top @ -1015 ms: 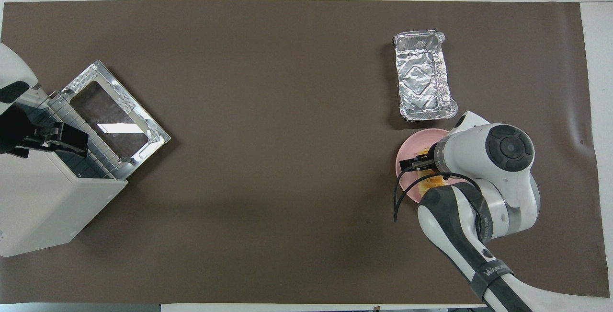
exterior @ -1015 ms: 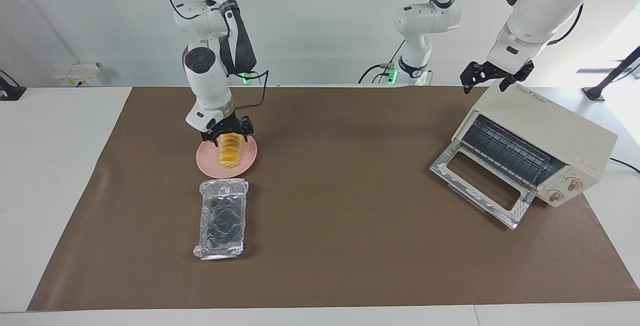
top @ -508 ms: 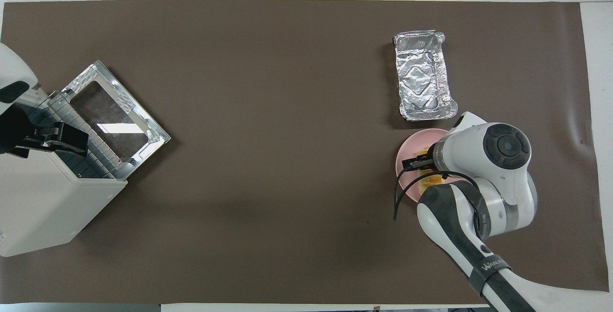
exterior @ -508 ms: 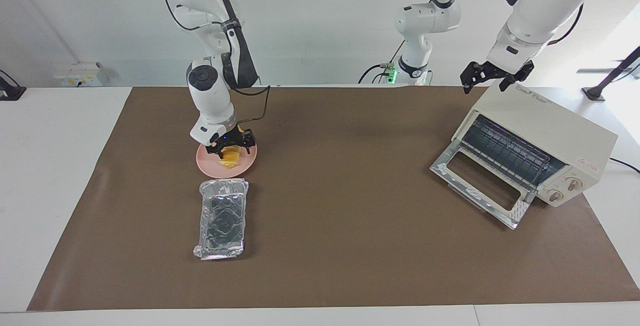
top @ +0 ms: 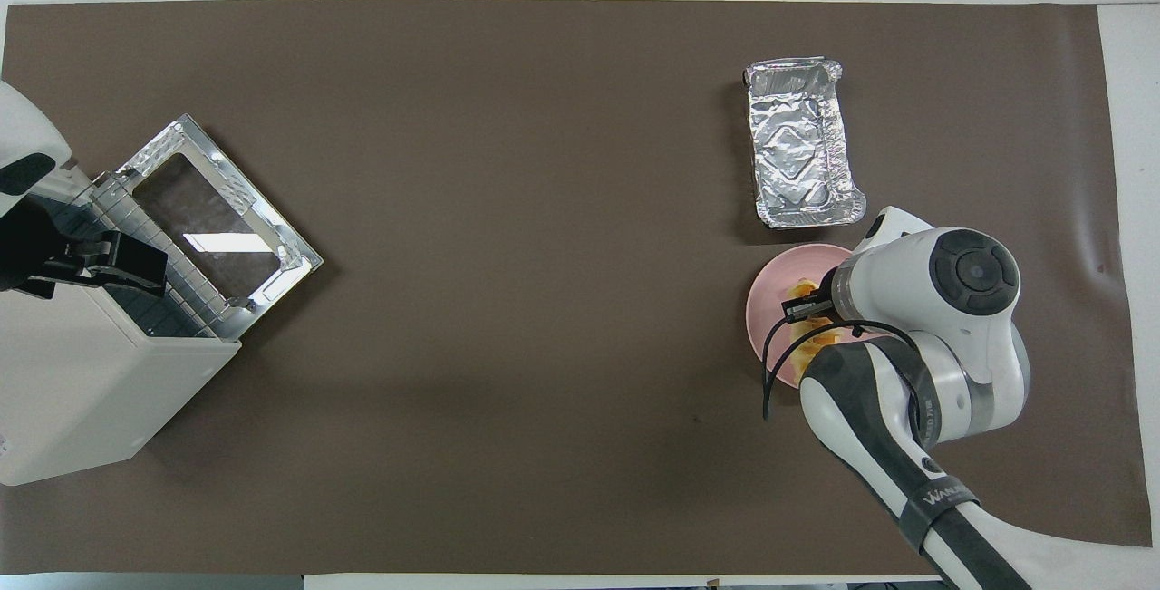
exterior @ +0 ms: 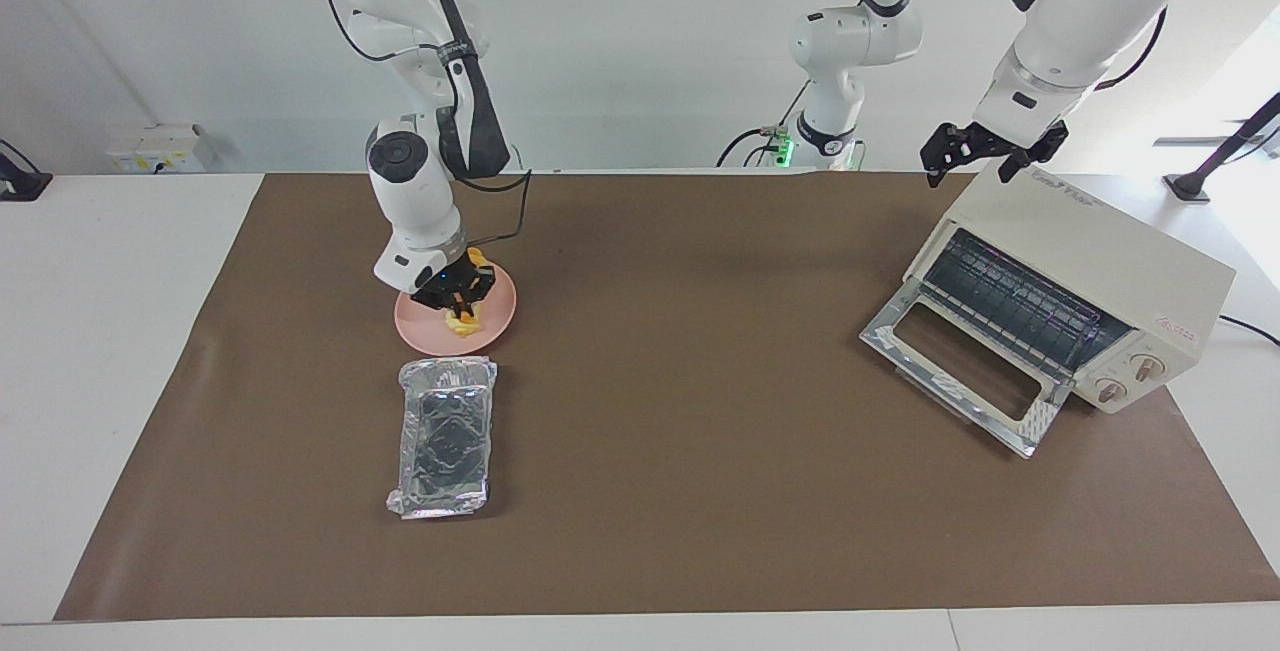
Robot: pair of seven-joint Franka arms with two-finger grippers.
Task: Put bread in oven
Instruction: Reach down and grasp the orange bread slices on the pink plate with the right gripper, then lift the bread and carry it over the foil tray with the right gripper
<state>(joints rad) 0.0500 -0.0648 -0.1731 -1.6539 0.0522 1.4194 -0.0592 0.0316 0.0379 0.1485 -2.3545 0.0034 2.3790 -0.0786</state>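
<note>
The bread [exterior: 463,322] lies on a round pink plate [exterior: 420,333] near the right arm's end of the table. My right gripper [exterior: 455,293] is down on the plate, shut on the bread across its middle, with both yellow-orange ends sticking out. In the overhead view the right arm's wrist covers most of the bread [top: 802,285] and the plate [top: 768,304]. The oven [exterior: 1100,256] stands at the left arm's end with its glass door [exterior: 960,363] dropped open and the wire rack showing. My left gripper [exterior: 992,153] waits, open, over the oven's top [top: 82,400].
A crinkled silver foil tray [exterior: 447,436] lies just farther from the robots than the plate; it also shows in the overhead view [top: 799,155]. A brown mat [exterior: 680,381] covers the table.
My right gripper has come down over the bread on the plate and its fingers have closed in on it. The plate shifted slightly. The left arm has not moved.
</note>
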